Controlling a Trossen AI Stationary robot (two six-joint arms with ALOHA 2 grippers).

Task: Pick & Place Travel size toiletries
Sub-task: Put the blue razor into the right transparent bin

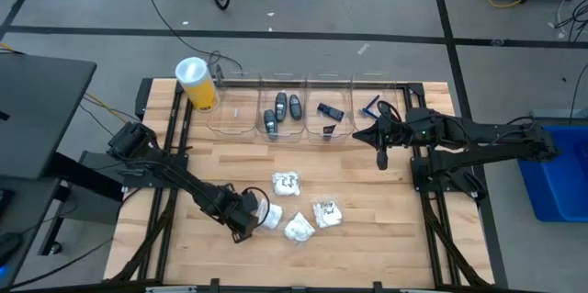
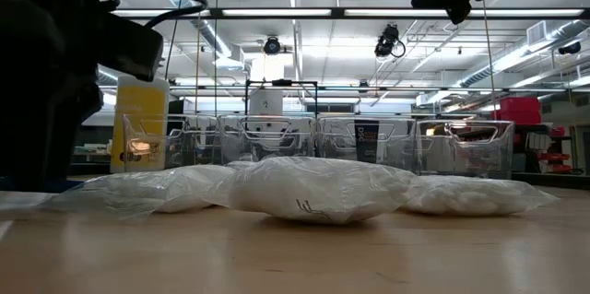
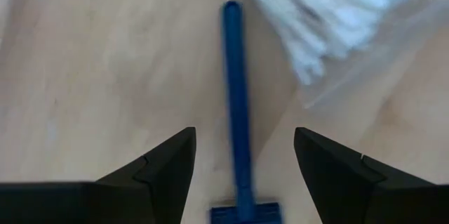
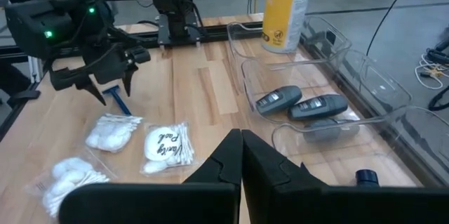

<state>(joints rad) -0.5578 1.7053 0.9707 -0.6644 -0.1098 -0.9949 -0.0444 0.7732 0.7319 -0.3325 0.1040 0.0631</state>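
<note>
Straddling a blue razor (image 3: 238, 126) near the bench's (image 1: 367, 247) front edge, left tool (image 3: 242, 155) released.
Right tool (image 4: 242, 155) clenched, empty; one white packet (image 4: 168, 147) bears illegible cursive handwriting.

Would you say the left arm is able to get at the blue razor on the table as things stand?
Probably yes: the left gripper is open and straddles the blue razor on the bare table. A white packet lies by the handle's far end, clear of the fingers.

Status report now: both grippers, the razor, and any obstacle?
Left gripper open, straddling razor on table. Right gripper shut, waiting near bins. White packet lies close beside razor.
</note>
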